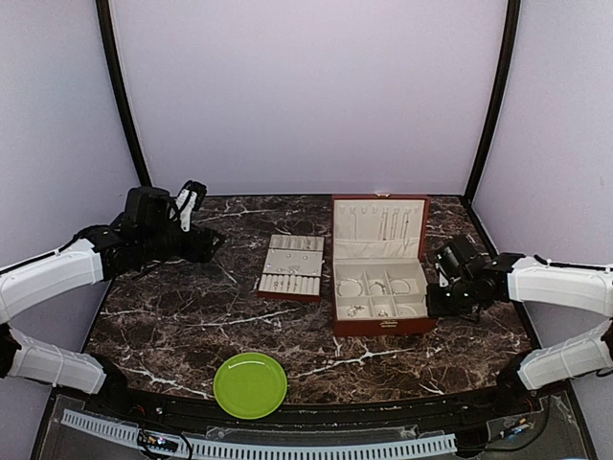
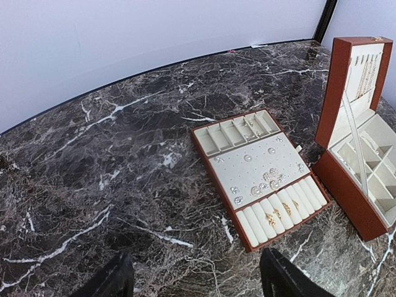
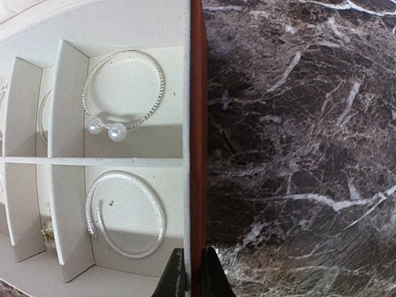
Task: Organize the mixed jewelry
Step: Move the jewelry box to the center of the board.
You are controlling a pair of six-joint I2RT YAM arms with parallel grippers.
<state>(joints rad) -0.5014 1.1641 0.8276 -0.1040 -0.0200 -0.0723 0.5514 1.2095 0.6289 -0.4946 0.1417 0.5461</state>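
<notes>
The right gripper (image 3: 195, 276) is pinched shut on the right wall of the open reddish-brown box with cream compartments (image 1: 383, 327), seemingly to steady or shift it, so any move should be slow and level lest the silver bangles (image 3: 117, 132) inside slide. The mixed silvery jewelry (image 2: 267, 180) lies partly on the flat cream-lined tray (image 2: 244, 170) beside the box, partly in the box itself. The left gripper (image 2: 198, 281) hangs above the dark marble table (image 1: 192, 326), jaws wide apart and empty, free to pick pieces.

Tool (image 3: 194, 270) tight astride the box's red-brown wall (image 3: 197, 124) — two silvery bangles (image 3: 116, 131) alongside.
</notes>
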